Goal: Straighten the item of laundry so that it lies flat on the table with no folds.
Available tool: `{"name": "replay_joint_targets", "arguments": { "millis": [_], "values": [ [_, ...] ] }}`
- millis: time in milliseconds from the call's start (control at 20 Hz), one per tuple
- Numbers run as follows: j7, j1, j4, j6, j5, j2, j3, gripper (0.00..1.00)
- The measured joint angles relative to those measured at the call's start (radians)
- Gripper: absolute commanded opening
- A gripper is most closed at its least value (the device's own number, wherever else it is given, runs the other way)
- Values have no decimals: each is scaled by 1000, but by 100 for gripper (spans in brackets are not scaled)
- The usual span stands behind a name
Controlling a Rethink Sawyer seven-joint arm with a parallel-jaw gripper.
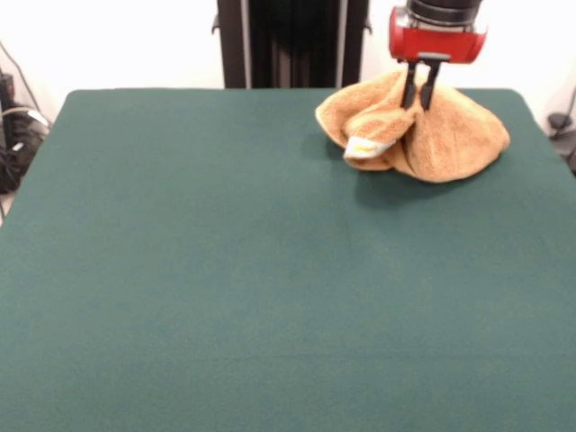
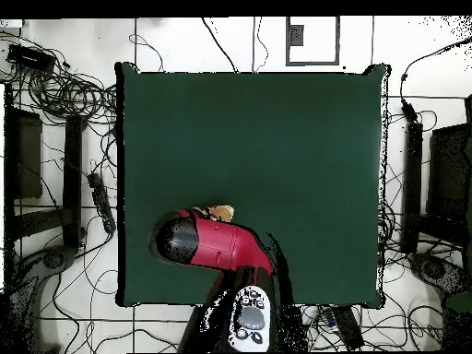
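From above, almost all of the hand towel (image 2: 219,213) is hidden under the red and black arm (image 2: 214,243), which reaches from the near edge of the table (image 2: 277,138) over its near left part; only a small orange-tan scrap shows just past the arm's far side. The gripper itself cannot be seen in that view.

From the front, the arm is cut off by the top edge, so only its red wrist and the gripper (image 1: 419,101) show. The towel (image 1: 450,135) sits at the far right of the green table, bunched into a rumpled mound with several folds, and a small white tag (image 1: 363,147) shows on a fold at its left. The two dark fingers (image 1: 409,88) stand close together, straight down on the top of the mound, with a ridge of cloth pinched between them. Their tips sink into the terry and are hard to make out. Cables (image 2: 64,92) lie on the floor around the table.
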Motion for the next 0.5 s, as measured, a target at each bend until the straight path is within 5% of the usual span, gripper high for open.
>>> {"name": "replay_joint_targets", "arguments": {
  "millis": [500],
  "values": [
    [0, -143, 35, -70, -123, -70, 52, 0]
  ]
}}
